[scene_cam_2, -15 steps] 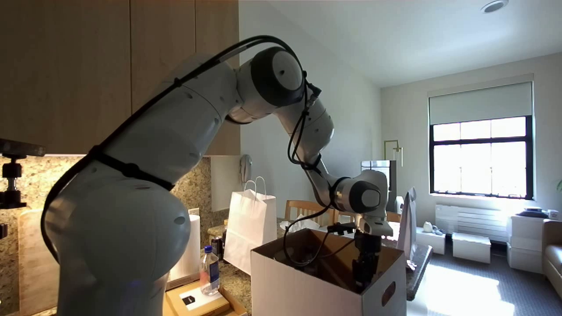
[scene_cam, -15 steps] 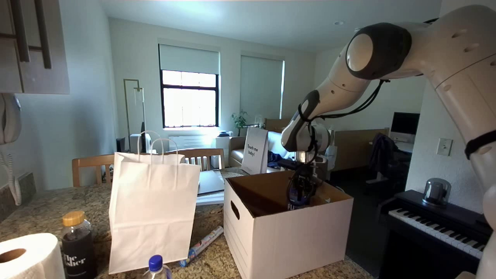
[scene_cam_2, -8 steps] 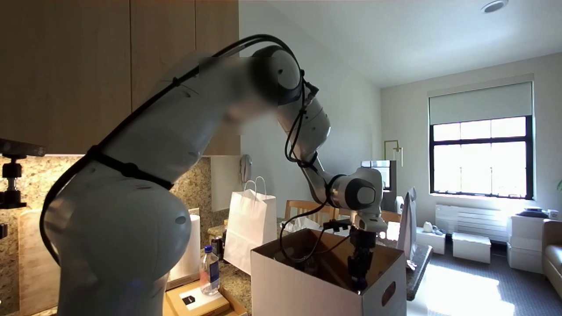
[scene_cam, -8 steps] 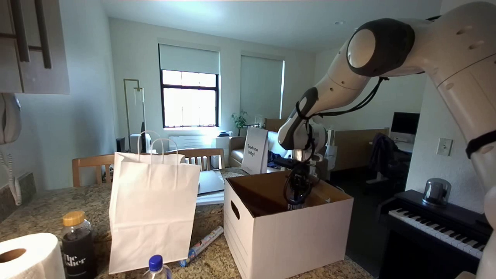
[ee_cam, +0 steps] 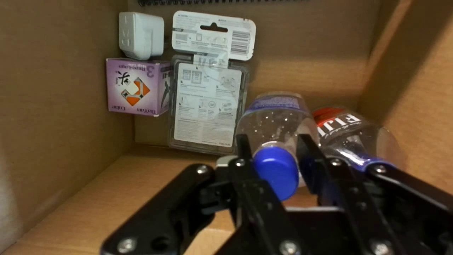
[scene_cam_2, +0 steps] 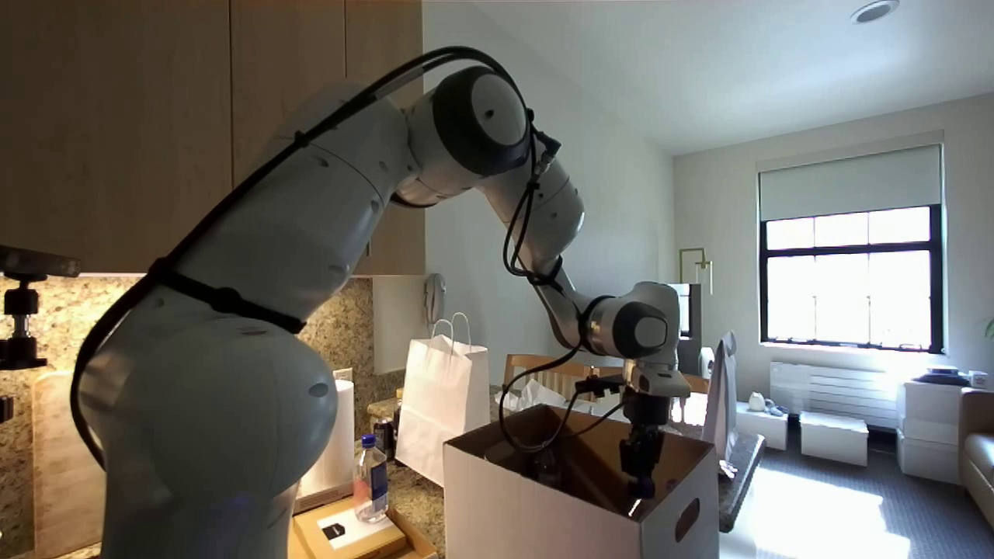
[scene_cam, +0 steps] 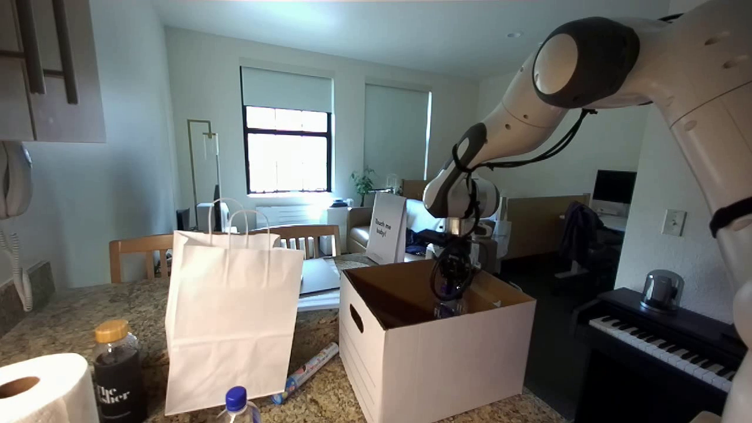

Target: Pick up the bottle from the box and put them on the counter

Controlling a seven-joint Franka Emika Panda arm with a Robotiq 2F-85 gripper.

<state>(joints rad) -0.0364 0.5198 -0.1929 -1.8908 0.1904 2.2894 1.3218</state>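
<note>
The bottle [ee_cam: 279, 122], over by the outer edge of the counter [scene_cam: 70, 302], was inside the box [scene_cam: 452, 364]! Farther in stood the paper bag [scene_cam: 235, 329], its inside hidden. Down in the box hung the gripper [ee_cam: 274, 145], jaws clamped about the bottle's capped neck! Sharing it were a second bottle [ee_cam: 354, 136], part-covered by the gripper, a blister pack [ee_cam: 208, 102], a purple cube package [ee_cam: 132, 86], a white adapter [ee_cam: 141, 35]! The box hid the bottle's base in both exterior views; the wrist view cut off a spiral binding [ee_cam: 212, 1].
</note>
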